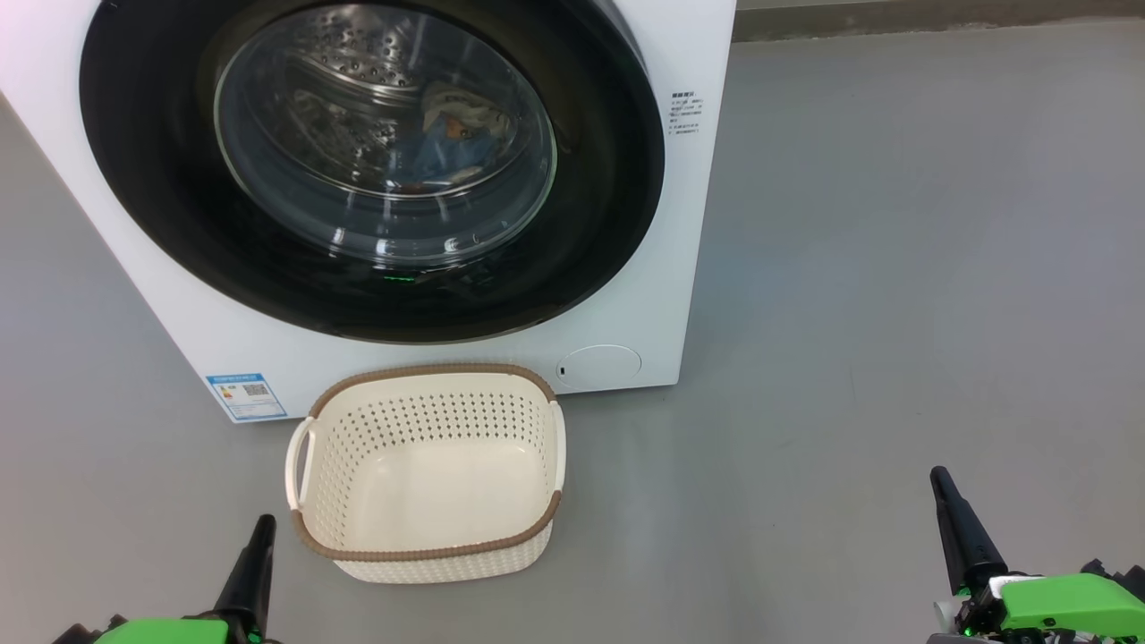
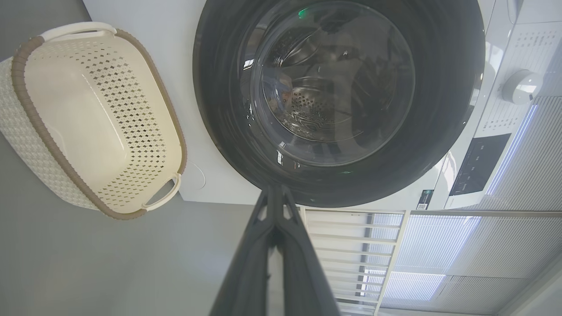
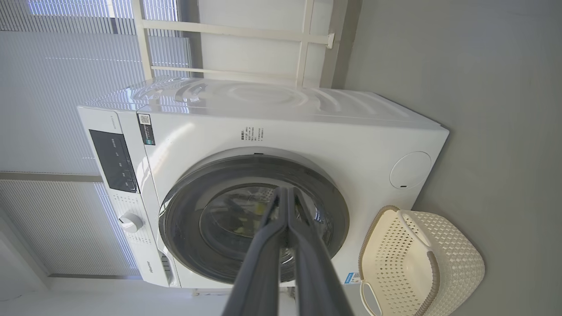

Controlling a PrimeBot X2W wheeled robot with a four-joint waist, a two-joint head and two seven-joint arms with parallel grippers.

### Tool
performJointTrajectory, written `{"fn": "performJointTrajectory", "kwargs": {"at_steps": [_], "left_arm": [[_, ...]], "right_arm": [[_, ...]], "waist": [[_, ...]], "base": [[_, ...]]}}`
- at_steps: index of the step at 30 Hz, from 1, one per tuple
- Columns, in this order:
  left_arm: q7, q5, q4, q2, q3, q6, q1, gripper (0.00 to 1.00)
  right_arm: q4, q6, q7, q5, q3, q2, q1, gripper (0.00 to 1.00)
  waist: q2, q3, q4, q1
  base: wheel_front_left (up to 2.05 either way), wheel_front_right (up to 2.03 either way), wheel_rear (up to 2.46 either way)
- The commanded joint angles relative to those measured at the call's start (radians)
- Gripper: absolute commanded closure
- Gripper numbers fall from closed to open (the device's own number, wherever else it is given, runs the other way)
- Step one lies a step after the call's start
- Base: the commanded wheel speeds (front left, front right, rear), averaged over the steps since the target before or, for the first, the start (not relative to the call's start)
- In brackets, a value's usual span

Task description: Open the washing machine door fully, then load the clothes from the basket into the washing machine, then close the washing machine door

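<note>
Flooring, grey and smooth, spreads under everything. On it stands the washing machine, a white box seen from above in the head view. The washing machine door sits shut against the machine's front, its wide glossy black rim ringing a bulging glass centre. Just in front of the machine, on the floor, stands the basket, upright, cream with perforated walls, a brown rim and a handle at each side, its pale bottom in plain sight. The clothes lie inside the steel drum behind the glass, a blue and cream bundle with a touch of orange. The left gripper hangs low at the basket's left, its two dark fingers pressed together on nothing, and the left wrist view shows the same closed tips pointing at the door's rim. The right gripper is well off to the right over bare floor, fingers likewise pressed together and holding nothing. A blue label sticker marks the machine's lower left corner, and a round filter cover its lower right.
</note>
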Motion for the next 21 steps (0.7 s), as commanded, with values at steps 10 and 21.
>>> {"fn": "performJointTrajectory", "kwargs": {"at_steps": [10, 21], "left_arm": [[0.022, -0.068, -0.014, 0.027, 0.036, -0.012, -0.061, 1.0], [0.022, -0.068, -0.014, 0.027, 0.036, -0.012, -0.061, 1.0]], "right_arm": [[-0.018, 0.002, 0.023, 0.062, 0.002, -0.001, -0.058, 1.0], [-0.018, 0.002, 0.026, 0.059, -0.001, 0.002, -0.059, 1.0]], "waist": [[0.0, -0.001, 0.001, 0.0], [0.0, -0.001, 0.001, 0.0]], "base": [[0.0, 0.0, 0.0], [0.0, 0.0, 0.0]]}}
